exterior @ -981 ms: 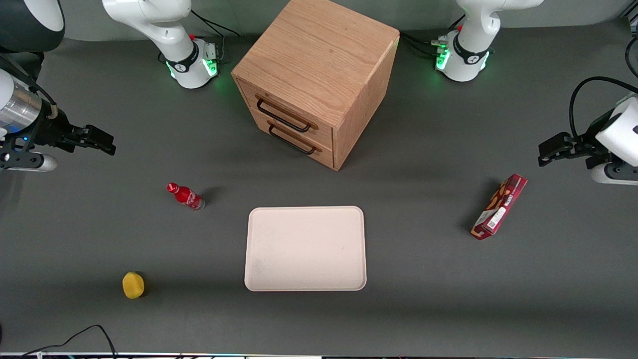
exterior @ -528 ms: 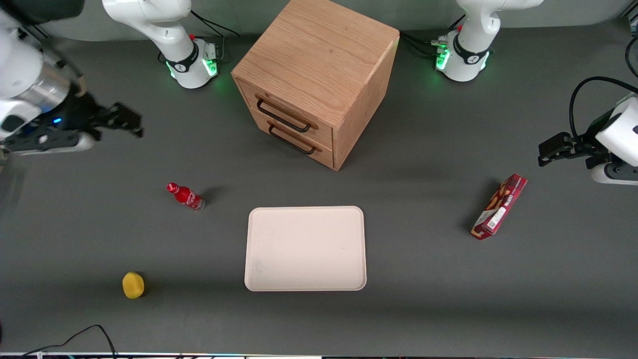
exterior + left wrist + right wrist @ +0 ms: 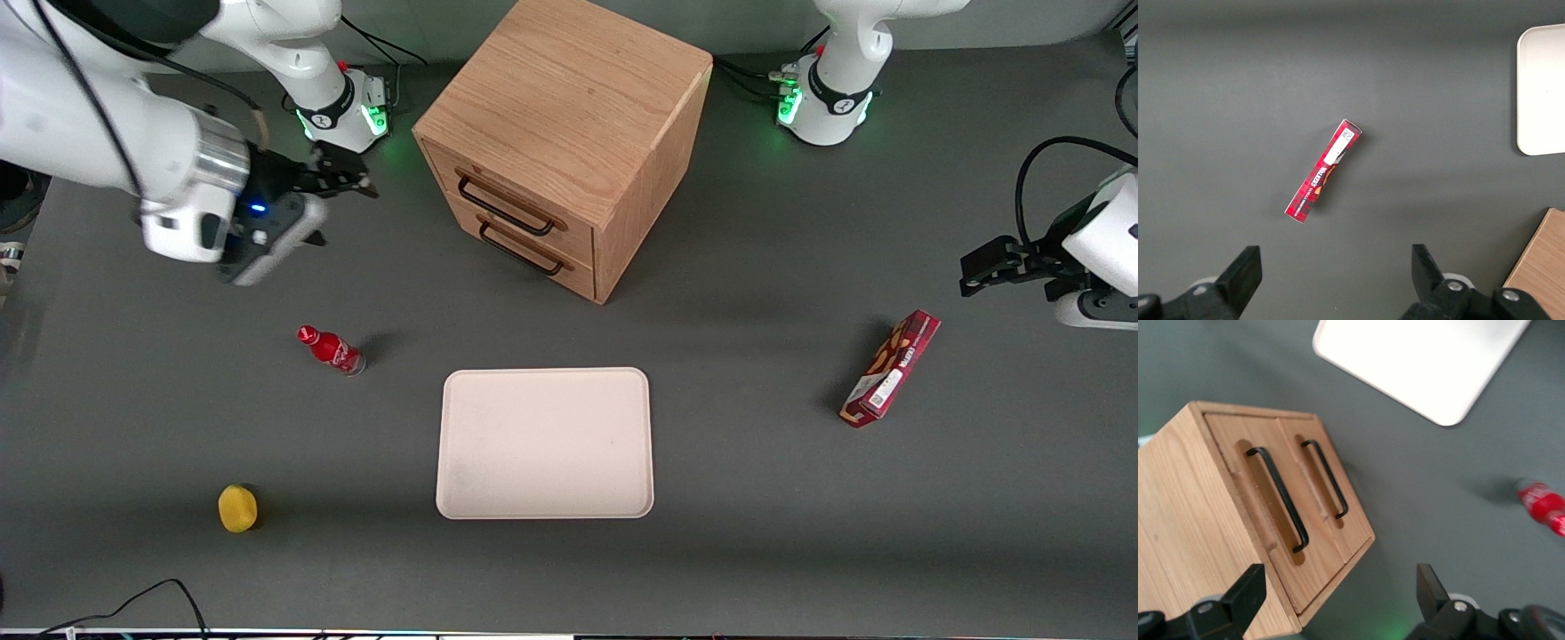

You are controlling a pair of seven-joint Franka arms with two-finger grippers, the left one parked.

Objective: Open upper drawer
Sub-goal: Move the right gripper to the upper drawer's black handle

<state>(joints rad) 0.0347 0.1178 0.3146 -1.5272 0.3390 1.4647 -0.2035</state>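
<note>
Front view: my tool, fingers spread and holding nothing, hangs beside the closed upper drawer, apart from its handle. I cannot read the red box's lettering.

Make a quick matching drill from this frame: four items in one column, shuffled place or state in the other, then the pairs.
Items:
1. upper drawer
2. end effector
3. red bottle
4. yellow ball

States or places:
A. nearest the front camera
B. shut, handle untouched
C. open, in the air beside the cabinet
D. lying between the end effector and the ball

Pairs: 1-B, 2-C, 3-D, 4-A
</note>
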